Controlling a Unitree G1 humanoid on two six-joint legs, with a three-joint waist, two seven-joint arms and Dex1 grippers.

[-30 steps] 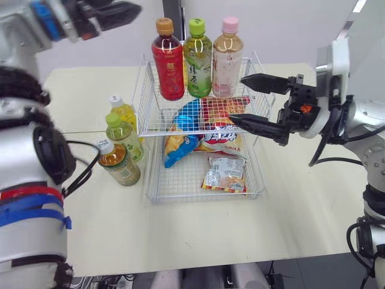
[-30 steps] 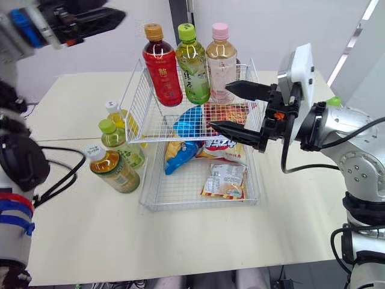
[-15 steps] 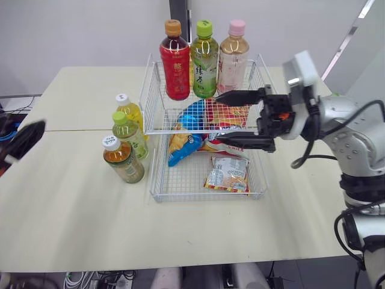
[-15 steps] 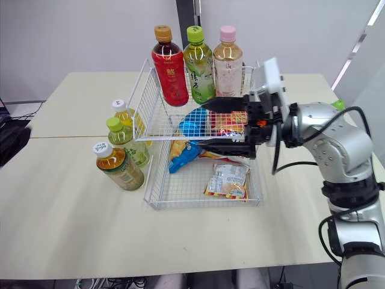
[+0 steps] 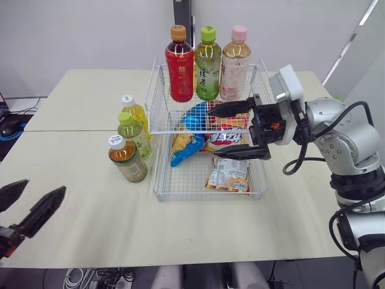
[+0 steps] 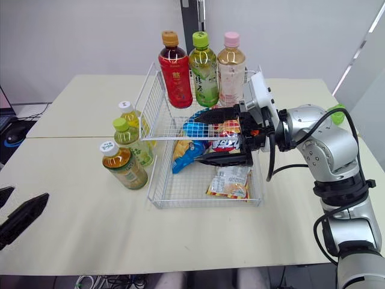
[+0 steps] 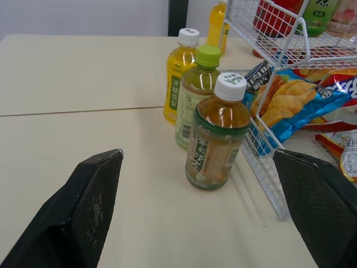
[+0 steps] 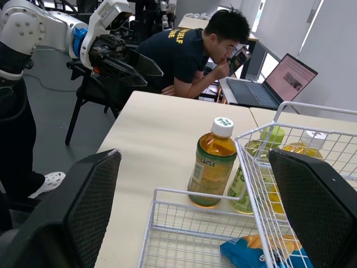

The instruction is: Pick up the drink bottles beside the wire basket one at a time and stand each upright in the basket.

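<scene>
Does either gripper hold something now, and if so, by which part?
Nothing is held. The left gripper is open, short of the bottles; the right gripper is open at the basket, empty.

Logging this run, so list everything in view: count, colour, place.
table: 1, beige, under everything
wire basket: 1, white, two-tier, mid-table
shelf bottles: 3, red, green, pale pink, upright on the upper tier
loose bottles: 3, yellow, green, amber, upright on the table left of the basket
snack bags: at least 3, blue, red-white, pale, lower tier
person: 1, dark shirt, seated at a laptop beyond the table
left gripper: 1, black, open, low over the table's near left edge
right gripper: 1, black, open, over the basket's lower tier
</scene>
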